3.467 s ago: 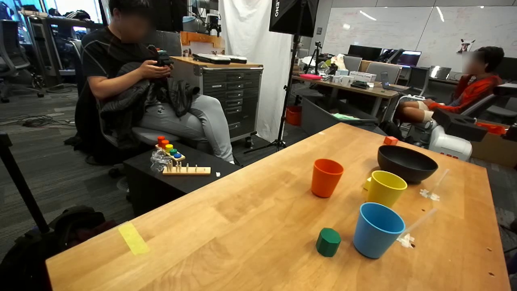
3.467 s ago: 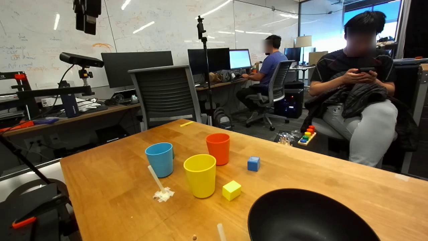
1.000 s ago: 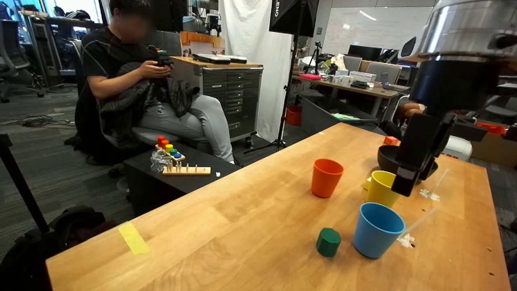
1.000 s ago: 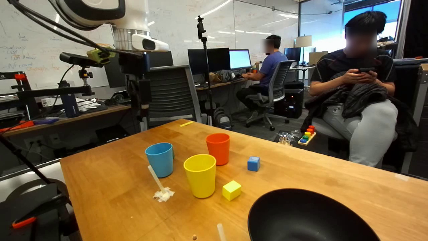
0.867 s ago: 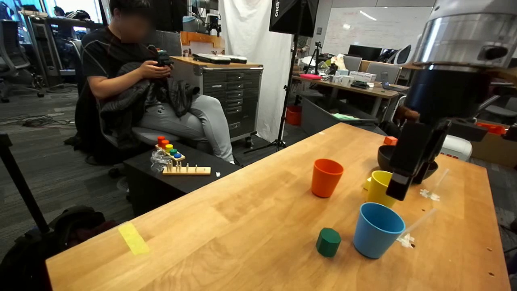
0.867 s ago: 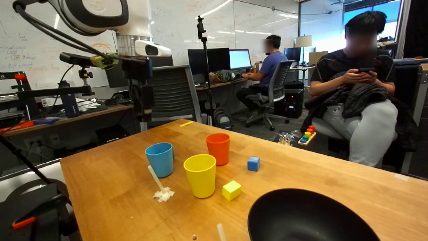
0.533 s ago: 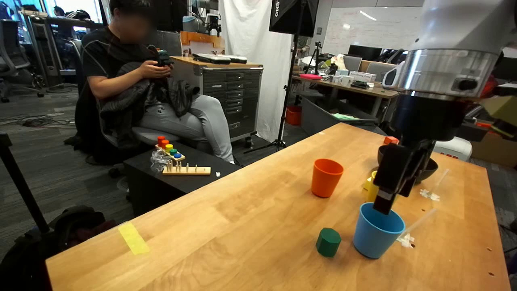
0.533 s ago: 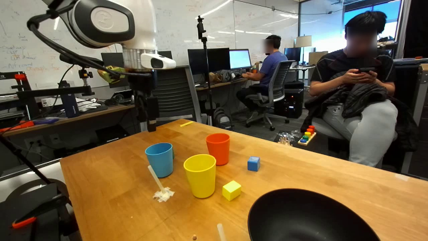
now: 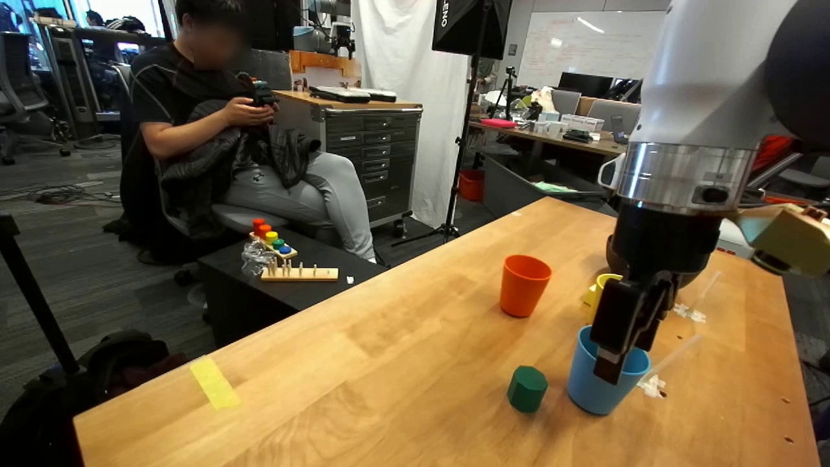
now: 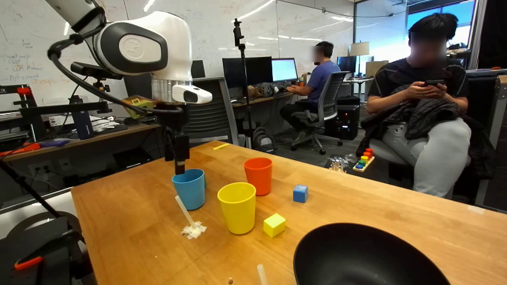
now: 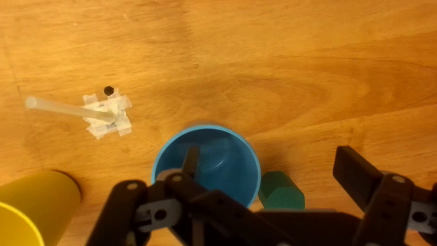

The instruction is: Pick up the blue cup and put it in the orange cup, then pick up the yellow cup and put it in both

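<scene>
Lower than half a second ago, my gripper hangs just above the mouth of the blue cup; the cups themselves keep their places. My jaws stand spread wide, with nothing held between them. Whether a tip brushes the rim I can't make out, though I judge both free of it. One finger, on the left in the wrist view, sits over the cup's mouth; the other finger is well to the right of it, over the table.

That offset is what the coming move turns on. Blue lies beneath me and toward the first finger, upright, its long axis vertical — the middle of my gap falls near its right-hand wall, not its centre. Straight down, I would likely take that wall, one pad inside and one out. But the green block stands just beside the cup on that same side, within my span, and could get caught or shoved.

Farther out, the yellow cup stands upright near the blue one, on the first finger's side, and the orange cup stands upright, well apart from my fingers — still waiting for blue, so I take this to be the first reach, with all the stacking ahead.
</scene>
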Robot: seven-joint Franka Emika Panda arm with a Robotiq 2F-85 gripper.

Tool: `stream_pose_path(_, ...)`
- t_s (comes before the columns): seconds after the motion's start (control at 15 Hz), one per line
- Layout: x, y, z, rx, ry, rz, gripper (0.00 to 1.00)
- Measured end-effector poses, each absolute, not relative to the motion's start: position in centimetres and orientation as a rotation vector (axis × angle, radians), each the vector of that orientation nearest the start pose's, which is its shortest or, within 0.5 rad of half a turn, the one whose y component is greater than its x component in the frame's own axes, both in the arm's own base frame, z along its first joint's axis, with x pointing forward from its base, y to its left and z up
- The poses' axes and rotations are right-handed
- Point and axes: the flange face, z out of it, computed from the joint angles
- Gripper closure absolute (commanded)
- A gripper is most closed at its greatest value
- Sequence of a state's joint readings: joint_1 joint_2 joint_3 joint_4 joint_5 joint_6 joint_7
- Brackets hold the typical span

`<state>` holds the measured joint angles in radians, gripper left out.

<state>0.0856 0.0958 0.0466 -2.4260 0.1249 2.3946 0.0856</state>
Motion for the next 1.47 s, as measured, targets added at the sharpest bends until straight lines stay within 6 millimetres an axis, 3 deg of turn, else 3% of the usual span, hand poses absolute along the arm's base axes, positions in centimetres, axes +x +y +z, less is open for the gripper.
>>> stream_pose_path(0.53,48.6,6.7,24.9,-3.061,0.083,0.170,0.02)
stream_pose_path(0.67,49.0,6.7,24.6,-3.059,0.086,0.175,0.26)
stream_pose_path(0.8,49.2,6.7,23.9,-3.059,0.088,0.191,0.37)
stream_pose_path(1.27,50.0,6.8,22.2,-3.057,0.093,0.230,0.94)
stream_pose_path(1.47,50.2,6.8,22.3,-3.056,0.094,0.232,1.00)
